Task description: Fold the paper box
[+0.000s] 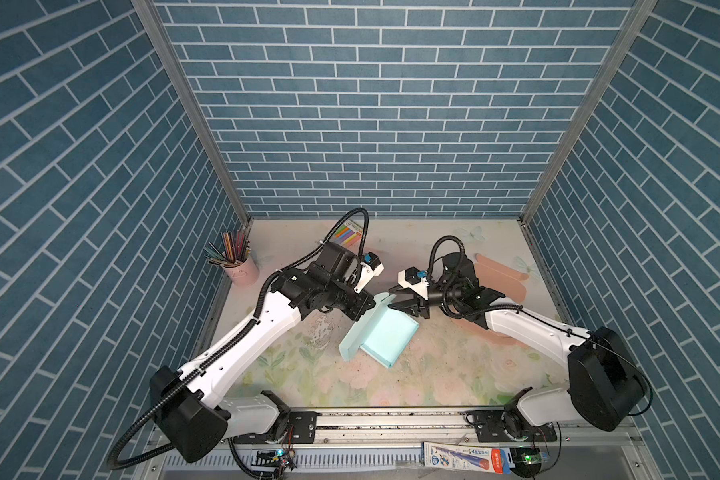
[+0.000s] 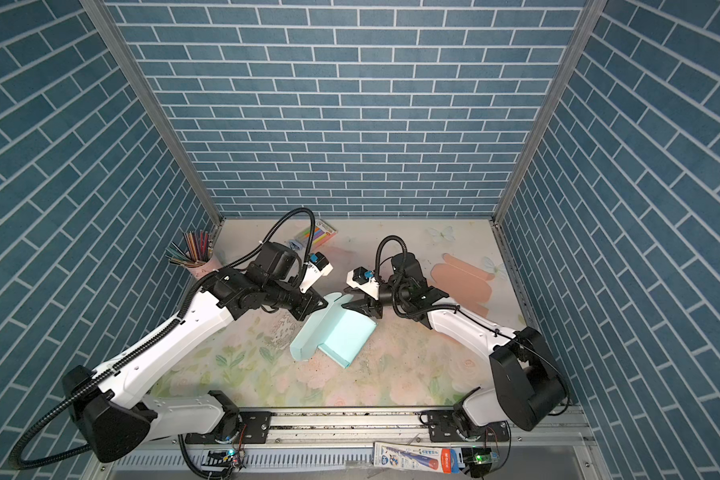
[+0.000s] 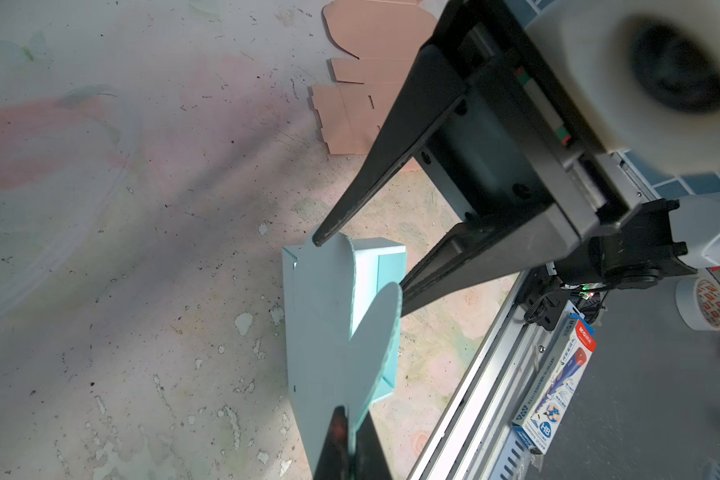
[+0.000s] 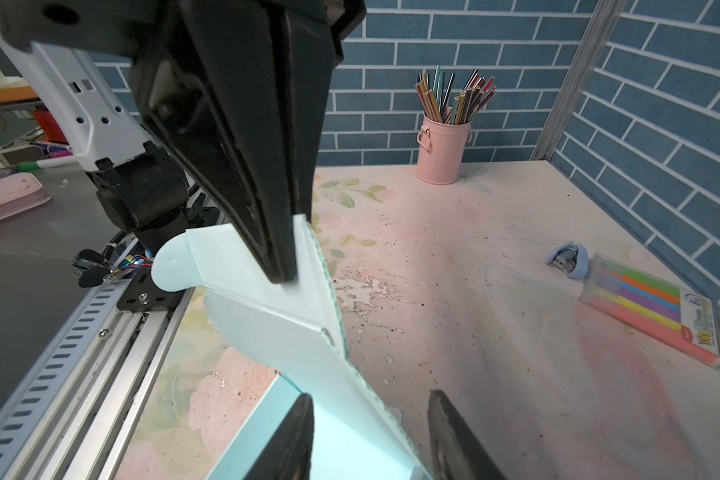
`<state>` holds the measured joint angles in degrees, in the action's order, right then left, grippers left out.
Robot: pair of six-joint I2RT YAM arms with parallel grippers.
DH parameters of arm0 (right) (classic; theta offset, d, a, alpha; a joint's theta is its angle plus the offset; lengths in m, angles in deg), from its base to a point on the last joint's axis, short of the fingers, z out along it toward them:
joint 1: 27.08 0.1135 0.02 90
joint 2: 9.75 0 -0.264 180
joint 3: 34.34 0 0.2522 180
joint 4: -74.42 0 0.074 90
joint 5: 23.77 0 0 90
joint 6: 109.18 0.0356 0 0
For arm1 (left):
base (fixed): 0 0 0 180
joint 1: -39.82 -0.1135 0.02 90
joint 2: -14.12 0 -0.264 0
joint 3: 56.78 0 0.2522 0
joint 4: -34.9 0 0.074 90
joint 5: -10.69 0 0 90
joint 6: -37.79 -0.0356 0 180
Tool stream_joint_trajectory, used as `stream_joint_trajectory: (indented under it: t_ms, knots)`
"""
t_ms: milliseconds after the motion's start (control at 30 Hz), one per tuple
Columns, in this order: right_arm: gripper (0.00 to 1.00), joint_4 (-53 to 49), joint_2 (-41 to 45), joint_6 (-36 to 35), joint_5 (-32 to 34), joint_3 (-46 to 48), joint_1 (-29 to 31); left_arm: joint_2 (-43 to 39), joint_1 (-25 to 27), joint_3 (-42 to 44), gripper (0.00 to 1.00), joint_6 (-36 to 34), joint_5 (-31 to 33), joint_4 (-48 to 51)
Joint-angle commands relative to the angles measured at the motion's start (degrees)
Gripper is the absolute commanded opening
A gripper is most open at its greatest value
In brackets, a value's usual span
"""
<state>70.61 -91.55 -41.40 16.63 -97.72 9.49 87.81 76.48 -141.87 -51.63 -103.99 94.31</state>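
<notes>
Floral tabletop (image 1: 453,374): paper box (image 1: 385,336) clenched in left end effector (image 1: 372,306), edge between parted jaws of right end effector (image 1: 391,298)

The box (image 1: 385,336) lies mid-table (image 1: 433,382); cup (image 1: 242,272) back left, marker pack (image 1: 348,232) back centre, possibly a stapler (image 4: 568,259) beside it, flat card (image 1: 501,276) right.

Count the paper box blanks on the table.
2. A teal paper box at centre, pinched by the left end effector; a flat pink blank at far right. More may be stacked under it.
</notes>
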Motion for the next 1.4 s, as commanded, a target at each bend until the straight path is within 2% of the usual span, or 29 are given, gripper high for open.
stream_joint_trajectory:
  t_ms: [0,367,500,567,600,733,833,967,1200,1367]
  knots:
    - [0.41,-3.9,-1.3,-4.8,0.8,-2.4,1.0,0.6,0.2,-1.2,0.0,-1.5,0.3,0.6]
    - [0.23,-4.2,-0.3,-5.5,3.0,-1.6,1.9,0.8,0.2,-1.2,0.0,-1.4,1.8,0.5]
    - [0.12,-5.9,-0.6,-6.4,4.8,-2.0,2.6,0.8,0.2,-0.6,0.01,-1.2,2.5,0.0]
    - [0.07,-6.0,-0.3,-6.4,5.2,-1.6,2.7,0.5,0.1,0.2,0.05,-0.6,3.0,-0.8]
    - [0.06,-5.8,-0.1,-6.4,5.2,-1.2,2.6,0.1,0.2,0.7,0.11,-0.1,3.4,-1.3]
    - [0.03,-5.6,1.3,-5.9,6.4,0.6,2.6,-3.1,-0.1,4.2,0.51,1.7,4.6,-4.5]
    - [0.02,-4.3,2.7,-4.3,7.8,2.5,2.3,-5.8,-0.6,7.6,0.68,2.7,4.8,-6.7]
    - [0.01,0.8,5.1,-0.8,8.1,6.7,1.3,-8.9,-2.7,12.2,0.8,5.6,5.8,-10.0]
    - [0.02,9.0,8.2,7.4,11.6,13.9,-1.1,-18.9,-9.9,23.8,0.81,13.3,5.5,-22.0]
    - [0.03,11.2,9.1,10.9,11.7,17.0,-3.7,-22.8,-10.5,32.9,0.84,17.4,3.6,-31.3]
